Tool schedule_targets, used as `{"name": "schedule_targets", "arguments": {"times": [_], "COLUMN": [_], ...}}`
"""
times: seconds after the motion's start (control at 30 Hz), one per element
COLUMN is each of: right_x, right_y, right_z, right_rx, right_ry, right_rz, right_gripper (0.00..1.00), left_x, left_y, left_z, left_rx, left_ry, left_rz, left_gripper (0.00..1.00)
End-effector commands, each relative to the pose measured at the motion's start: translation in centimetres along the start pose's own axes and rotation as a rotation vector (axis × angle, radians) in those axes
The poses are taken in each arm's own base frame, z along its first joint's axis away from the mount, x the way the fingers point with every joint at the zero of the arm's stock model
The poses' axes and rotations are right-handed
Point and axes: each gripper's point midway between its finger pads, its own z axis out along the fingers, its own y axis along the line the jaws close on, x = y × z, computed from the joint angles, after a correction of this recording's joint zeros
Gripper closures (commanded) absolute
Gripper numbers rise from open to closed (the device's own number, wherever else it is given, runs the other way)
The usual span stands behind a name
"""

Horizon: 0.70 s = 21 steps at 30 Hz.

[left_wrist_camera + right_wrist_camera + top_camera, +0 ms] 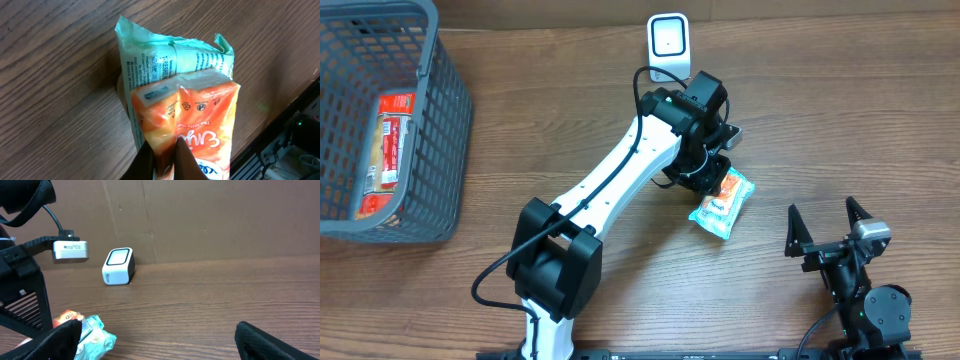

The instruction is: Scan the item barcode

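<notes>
Left hand (164, 157) pinches the crinkly orange plastic snack packet (723, 203) near counter (820, 100) centre; lift cleanly, then turn each printed face toward the white box scanner (668, 45) at twelve o'clock.

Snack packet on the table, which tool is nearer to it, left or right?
Left. The left tool is shut on the orange snack packet; the right tool stands open off to its right, not touching it.

At the tips of the left pincer (164, 160) the packet (185, 100) is glossy, crinkled plastic film. Beneath it the table (55, 75) is smooth, matt wood grain. Beyond the pincer the scanner (668, 40) is glossy white plastic, and far to its left the basket (445, 130) is grey plastic mesh.
</notes>
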Motion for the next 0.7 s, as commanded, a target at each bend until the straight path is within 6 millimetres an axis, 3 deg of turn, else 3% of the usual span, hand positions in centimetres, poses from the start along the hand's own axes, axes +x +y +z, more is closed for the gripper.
{"name": "schedule_targets", "arguments": {"times": [0.0, 0.2, 0.33, 0.47, 0.57, 0.67], "right_x": [0.3, 0.3, 0.3, 0.3, 0.3, 0.3], "right_y": [0.0, 0.0, 0.0, 0.0, 0.0, 0.0], "right_z": [0.0, 0.0, 0.0, 0.0, 0.0, 0.0], "right_rx": [-0.001, -0.001, -0.001, -0.001, -0.001, -0.001], "right_ry": [0.000, 0.000, 0.000, 0.000, 0.000, 0.000], "right_rz": [-0.006, -0.006, -0.006, -0.006, -0.006, -0.006], "right_gripper": [0.00, 0.00, 0.00, 0.00, 0.00, 0.00], "left_x": [0.5, -0.2, -1.2, -1.9, -1.7, -1.0], "left_y": [0.7, 0.8, 0.7, 1.0, 2.0, 2.9], "left_z": [1.3, -0.2, -2.7, -6.5, -8.8, -9.7], "left_rx": [-0.012, 0.012, 0.012, -0.014, -0.053, -0.073], "left_ry": [0.035, 0.005, -0.057, -0.143, -0.185, -0.184], "left_rz": [-0.017, -0.033, -0.030, -0.030, -0.049, -0.076], "left_gripper": [0.96, 0.96, 0.96, 0.96, 0.96, 0.96]}}
